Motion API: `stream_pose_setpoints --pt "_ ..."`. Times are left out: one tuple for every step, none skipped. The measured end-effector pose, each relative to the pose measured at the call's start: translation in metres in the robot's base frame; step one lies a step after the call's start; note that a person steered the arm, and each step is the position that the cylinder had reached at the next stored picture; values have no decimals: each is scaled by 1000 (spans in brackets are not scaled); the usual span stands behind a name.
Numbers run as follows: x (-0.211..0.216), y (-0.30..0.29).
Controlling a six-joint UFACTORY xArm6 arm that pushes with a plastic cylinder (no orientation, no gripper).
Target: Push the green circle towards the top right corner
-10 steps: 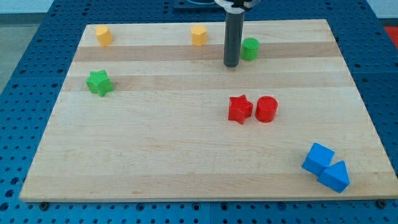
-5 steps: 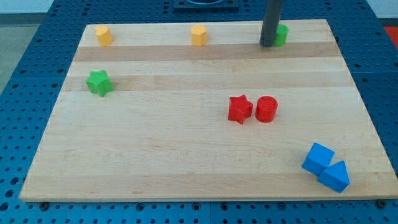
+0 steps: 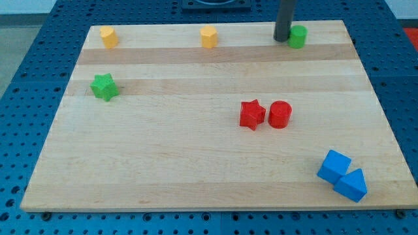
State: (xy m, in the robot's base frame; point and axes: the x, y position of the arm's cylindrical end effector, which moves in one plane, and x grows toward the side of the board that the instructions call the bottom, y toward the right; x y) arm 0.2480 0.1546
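The green circle (image 3: 298, 36) is a short green cylinder lying near the top edge of the wooden board (image 3: 196, 156), right of centre, some way left of the top right corner. My tip (image 3: 282, 39) is the lower end of the dark rod. It stands just to the left of the green circle, close against its left side. I cannot tell whether they touch.
Two yellow blocks (image 3: 108, 36) (image 3: 208, 36) lie along the top edge. A green star (image 3: 104, 86) is at the left. A red star (image 3: 252, 114) and a red cylinder (image 3: 280, 113) sit together mid-board. Two blue blocks (image 3: 334, 166) (image 3: 353, 185) lie at the bottom right.
The rod and the green circle moved up and to the right, from about mid-top to near the top edge. In the last half second the rod moved slightly further toward the top edge.
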Motion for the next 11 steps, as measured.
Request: stream_pose_setpoints --pt "0 23" --pt "0 27" --pt "1 37" --pt "1 37" --pt "4 23" --pt "29 -28" --pt "44 -48" --pt "67 -66" --pt "135 -114" --pt "138 -134" --pt "184 -161"
